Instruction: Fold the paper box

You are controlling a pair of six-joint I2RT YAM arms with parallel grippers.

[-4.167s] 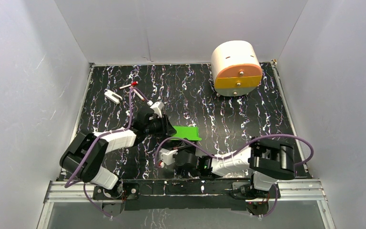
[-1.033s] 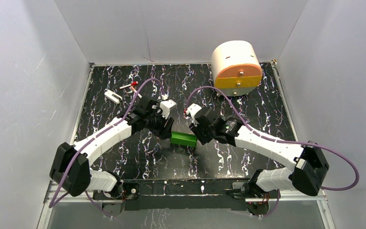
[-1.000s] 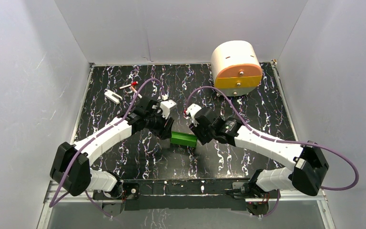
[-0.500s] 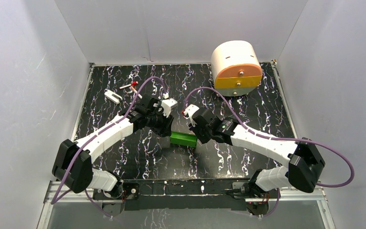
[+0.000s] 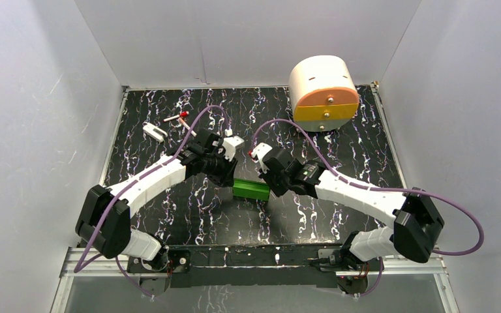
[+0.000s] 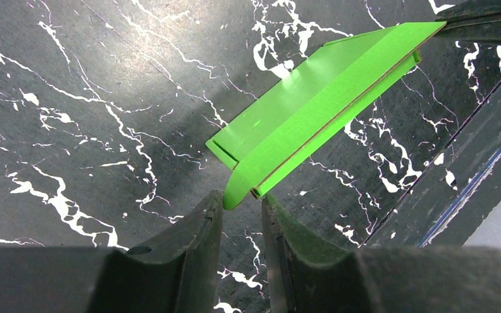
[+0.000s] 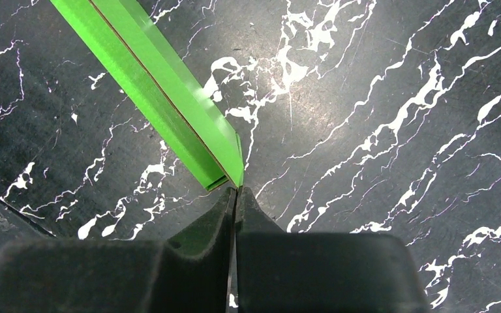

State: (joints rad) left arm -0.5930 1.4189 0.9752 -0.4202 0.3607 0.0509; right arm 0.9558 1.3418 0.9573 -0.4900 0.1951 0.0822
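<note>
The box (image 5: 250,190) lay near the middle of the tabletop (image 5: 339,150), green and partly folded, with raised sides. Its open 9 o'clock end showed only a thin dark slot, too narrow to see inside. The left fingers (image 6: 202,222) stood slightly apart at that end, with a rounded tab at their tips. I could not tell whether they gripped it. The right fingers (image 7: 218,215) were pinched together on the corner at the 3 o'clock end. From above, both wrists hid the fingertips and the box's ends.

At 1 o'clock from the box stood a drawer unit (image 5: 323,88) with all three drawers closed and their contents hidden. At 10 o'clock lay a white piece (image 5: 154,132) and a red-tipped stick (image 5: 179,117), both too small to identify.
</note>
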